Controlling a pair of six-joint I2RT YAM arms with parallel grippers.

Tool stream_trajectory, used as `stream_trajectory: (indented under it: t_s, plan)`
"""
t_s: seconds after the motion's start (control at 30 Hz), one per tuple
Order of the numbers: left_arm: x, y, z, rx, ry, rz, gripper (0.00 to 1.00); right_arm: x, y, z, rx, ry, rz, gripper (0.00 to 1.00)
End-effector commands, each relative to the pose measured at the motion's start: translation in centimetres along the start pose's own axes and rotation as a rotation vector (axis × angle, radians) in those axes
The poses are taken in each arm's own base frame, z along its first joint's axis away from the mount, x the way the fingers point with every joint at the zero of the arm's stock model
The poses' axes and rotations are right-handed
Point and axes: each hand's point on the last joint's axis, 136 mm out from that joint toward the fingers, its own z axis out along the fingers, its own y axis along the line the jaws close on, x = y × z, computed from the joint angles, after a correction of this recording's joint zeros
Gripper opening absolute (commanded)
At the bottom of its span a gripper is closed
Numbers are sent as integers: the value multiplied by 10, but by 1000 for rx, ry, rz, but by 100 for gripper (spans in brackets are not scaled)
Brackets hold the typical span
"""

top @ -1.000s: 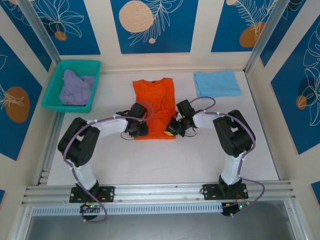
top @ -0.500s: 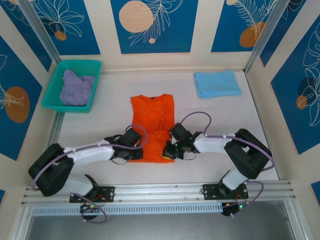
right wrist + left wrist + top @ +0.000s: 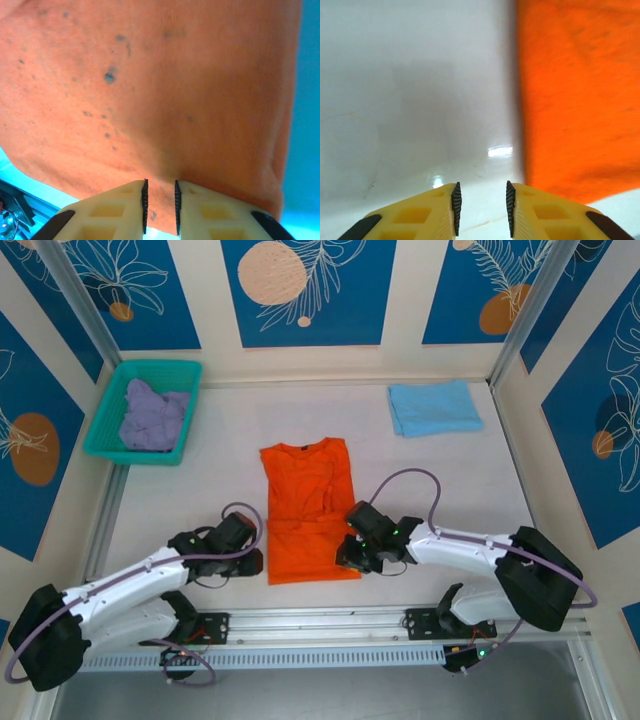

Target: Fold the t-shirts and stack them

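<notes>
The bright orange t-shirt point(image 3: 305, 505) lies flat mid-table, folded into a long narrow strip, its hem near the front edge. My left gripper point(image 3: 252, 562) sits just left of the hem's corner; in the left wrist view it point(image 3: 481, 202) is open over bare table with the orange cloth point(image 3: 580, 100) to its right. My right gripper point(image 3: 343, 558) is at the hem's right corner; in its wrist view the jaws point(image 3: 160, 200) stand a little apart, opening, with orange cloth point(image 3: 150, 90) lying beneath them. A folded light blue t-shirt point(image 3: 433, 406) lies at the back right. The lavender t-shirt point(image 3: 152, 415) is crumpled in the basket.
The teal mesh basket point(image 3: 150, 368) stands at the back left. An aluminium rail point(image 3: 320, 625) runs along the near edge by the arm bases. Frame posts rise at both back corners.
Both grippers pulled back toward the near edge, dragging the orange shirt nearer and stretching it out. The left gripper has let go and now sits beside the cloth.
</notes>
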Motion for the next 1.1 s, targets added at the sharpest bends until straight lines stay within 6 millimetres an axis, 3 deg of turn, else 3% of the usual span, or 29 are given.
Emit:
stream_trajectory:
  t_s: [0.0,0.23,0.37,0.63,0.8,1.07]
  plan:
    - [-26,-21,-17,35,-65,9,31,-22,-3,-15,80,-96,-27,27]
    - [-60,-65,-2,119,-87,13,31,-53,7,-6,114,-77,-38,17]
    - [-71,-65,13,71,-91,-6,38,-69,7,4,139,-68,-29,15]
    - [-88,-68,37,43,-108,-34,42,-101,12,8,147,-90,-15,15]
    - [-99,-71,34,26,-139,-2,47,-117,12,11,116,-73,36,15]
    - [-99,-100,16,147,-141,79,57,-146,17,16,49,-58,108,15]
